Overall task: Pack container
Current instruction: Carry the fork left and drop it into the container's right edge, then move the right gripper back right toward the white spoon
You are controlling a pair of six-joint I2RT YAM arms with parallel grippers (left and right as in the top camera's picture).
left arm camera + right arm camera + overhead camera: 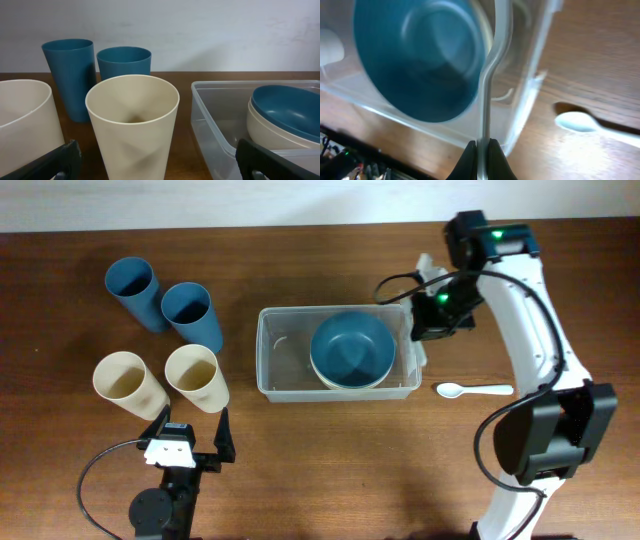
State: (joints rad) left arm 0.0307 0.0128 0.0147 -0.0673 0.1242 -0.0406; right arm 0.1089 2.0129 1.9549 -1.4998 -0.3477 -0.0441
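Note:
The clear container (266,352) stands mid-table with a blue bowl (350,346) nested in a cream bowl inside it. My right gripper (426,320) is at the container's right end. In the right wrist view it (483,150) is shut on the thin handle of a pale utensil (487,85) that reaches over the container (530,100) and the blue bowl (415,60); the utensil's head is out of view. My left gripper (190,452) is open near the front edge. In the left wrist view its fingers (160,167) flank a cream cup (132,120) without touching it.
Two blue cups (132,292) (192,315) and two cream cups (125,382) (195,377) stand left of the container. A white spoon (475,390) lies on the table right of the container, also in the right wrist view (580,122).

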